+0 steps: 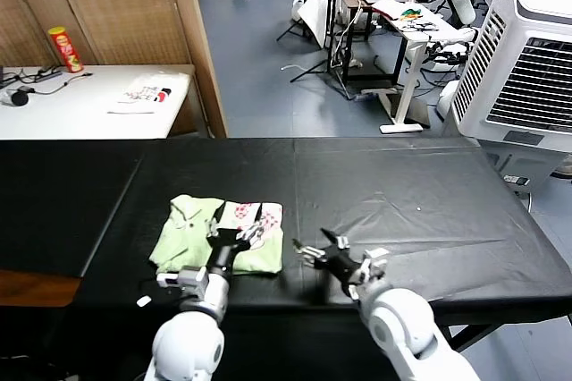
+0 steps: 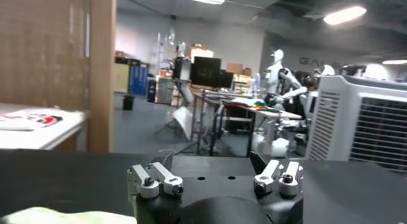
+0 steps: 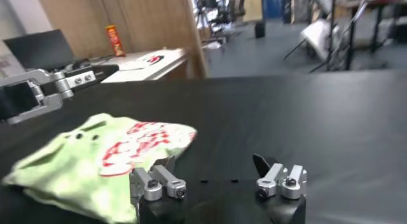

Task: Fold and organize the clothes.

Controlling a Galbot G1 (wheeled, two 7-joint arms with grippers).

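**Shirt folded on desk, both hands empty**

Head view: I see the T-shirt (image 1: pixel 217 236) lying as a compact folded bundle on the black desk (image 1: pixel 429 193), print side up. My left hand (image 1: pixel 234 240) hovers over its near edge, fingers spread, gripping nothing. My right hand (image 1: pixel 326 254) sits just beside the shirt, also spread and empty.

Left wrist view: the left hand (image 2: pixel 216 181) has nothing between its fingers; a sliver of green cloth shows below it.

Right wrist view: the right hand (image 3: pixel 217 179) is wide open, the shirt just ahead and to one side. I judge the fold essentially complete, only tidying left.
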